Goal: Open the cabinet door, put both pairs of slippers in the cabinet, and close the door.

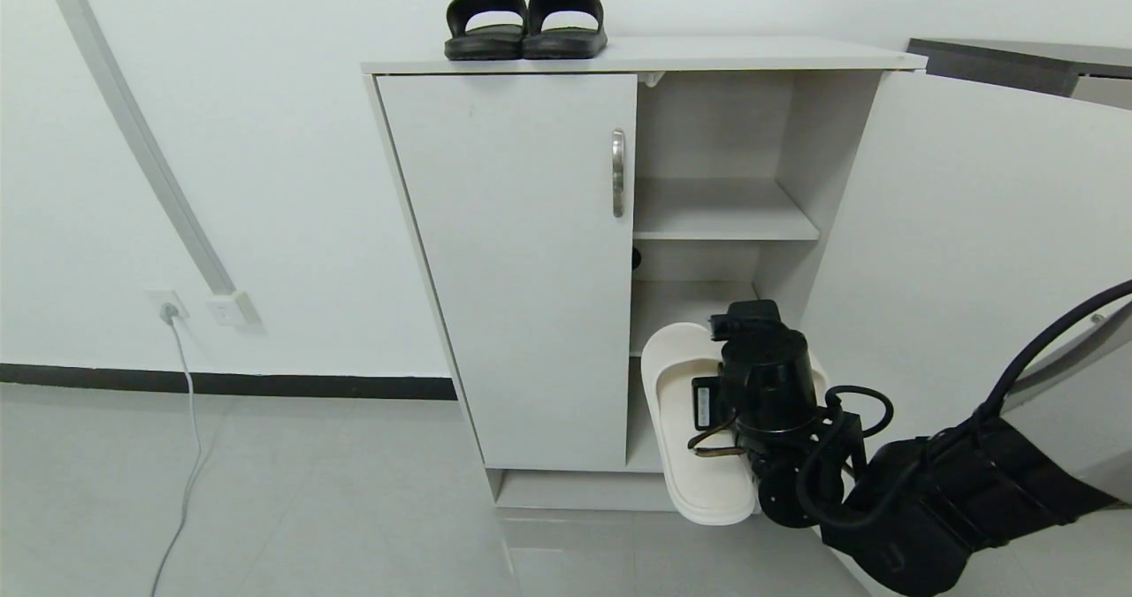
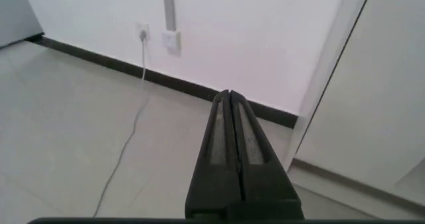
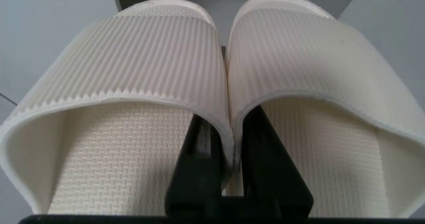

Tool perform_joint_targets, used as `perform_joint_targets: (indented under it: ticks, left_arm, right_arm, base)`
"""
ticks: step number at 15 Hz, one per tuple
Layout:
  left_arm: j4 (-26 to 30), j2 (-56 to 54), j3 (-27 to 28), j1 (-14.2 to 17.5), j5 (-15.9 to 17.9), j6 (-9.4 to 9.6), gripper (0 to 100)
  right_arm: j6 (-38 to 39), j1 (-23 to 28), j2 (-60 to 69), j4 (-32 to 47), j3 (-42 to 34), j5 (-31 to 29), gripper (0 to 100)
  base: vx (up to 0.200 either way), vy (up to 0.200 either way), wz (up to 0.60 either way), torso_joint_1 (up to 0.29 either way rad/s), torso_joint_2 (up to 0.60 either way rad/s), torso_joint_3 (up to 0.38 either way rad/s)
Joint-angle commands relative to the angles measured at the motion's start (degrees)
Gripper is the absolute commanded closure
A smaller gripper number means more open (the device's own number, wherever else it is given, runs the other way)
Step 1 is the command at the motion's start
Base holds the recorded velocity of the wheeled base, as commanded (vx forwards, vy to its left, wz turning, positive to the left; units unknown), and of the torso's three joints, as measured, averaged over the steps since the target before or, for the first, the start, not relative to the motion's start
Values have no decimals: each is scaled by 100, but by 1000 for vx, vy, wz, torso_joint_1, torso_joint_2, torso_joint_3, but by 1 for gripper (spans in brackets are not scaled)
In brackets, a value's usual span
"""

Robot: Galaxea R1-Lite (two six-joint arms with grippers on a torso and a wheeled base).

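The white slippers (image 1: pixel 672 402) hang at the open cabinet (image 1: pixel 513 270), pinched together in the right gripper (image 3: pixel 229 161). Keep them level and slide them deep onto the low shelf (image 1: pixel 681 301). The left gripper (image 2: pixel 230 127) is closed, empty.

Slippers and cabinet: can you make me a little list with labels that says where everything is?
white slippers: pinched together by their inner edges in the right gripper, low down at the cabinet's open side
black slippers: side by side on the cabinet top
left door: shut
right door: open
left gripper: shut, holding nothing, over the floor
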State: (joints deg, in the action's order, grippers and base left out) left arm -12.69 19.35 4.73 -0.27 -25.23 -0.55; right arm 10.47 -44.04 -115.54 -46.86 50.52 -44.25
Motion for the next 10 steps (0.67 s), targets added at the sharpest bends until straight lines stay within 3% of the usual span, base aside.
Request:
perform_joint_targets:
  ticks: [1,2,4,5,6,7,8,10]
  left_arm:
    - [794,-1425,-473,704,757,178,100]
    - [838,-1434,-473,704,1073,204,100]
    - [1216,-1434,-473,704,2330,371,100]
    - [1392,-1425,-447,704,2787,406,100]
    - [1287,-1425,-464,668,2831,433,100]
    - [1295,-1434,-464,326,2831,406,100]
    - [1295,-1574,-464,-210,2822,362,100]
    - [1295,-1794,-464,-26,2805,354,100]
  right_arm:
    - [-1,1,-12,1,-16,4,100]
    - [-1,-8,-12,1,-24,-5,100]
    - [-10,-8,-12,-69,-42,-5,100]
    - [-19,-16,-12,-113,-51,-5,100]
    - [-28,-25,-12,-122,-51,-5,100]
    - [-28,-34,-3,-122,-51,-5,100]
    - [-28,-34,-12,-122,-51,-5,100]
    - [-28,-52,-12,-122,-60,-5,100]
  base:
    - [0,0,0,0,0,0]
    - [0,0,0,0,0,0]
    - [0,0,0,0,0,0]
    - [0,0,0,0,0,0]
    - [0,0,0,0,0,0]
    - [0,0,0,0,0,0]
    - [0,0,0,0,0,0]
    - [0,0,0,0,0,0]
